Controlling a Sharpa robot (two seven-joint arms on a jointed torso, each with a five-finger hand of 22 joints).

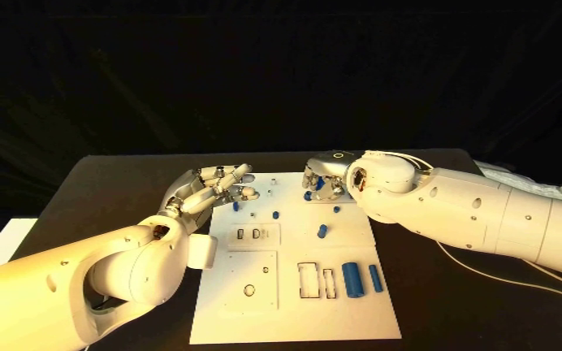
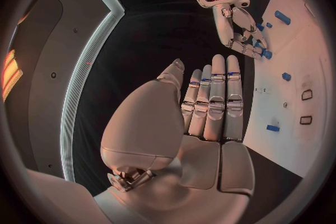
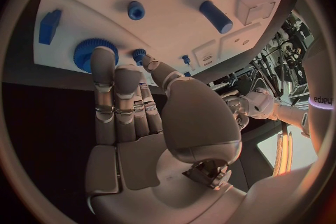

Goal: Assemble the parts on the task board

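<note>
The white task board (image 1: 293, 302) lies in the middle of the table. Two blue cylinders (image 1: 352, 276) rest near its front right, and small blue parts (image 1: 322, 231) are scattered over its far half. My right hand (image 1: 326, 179) hovers over the board's far edge, fingers curled down and holding nothing. In the right wrist view one fingertip (image 3: 102, 57) lies against a round knurled blue part (image 3: 85, 51), beside a blue block (image 3: 49, 26). My left hand (image 1: 217, 188) is at the board's far left corner, fingers straight (image 2: 213, 106) and empty.
Rectangular cut-outs (image 1: 309, 279) sit in the board's front half beside the cylinders. White cables (image 1: 492, 274) trail on the black table under my right arm. My left forearm (image 1: 117, 274) covers the table to the left of the board.
</note>
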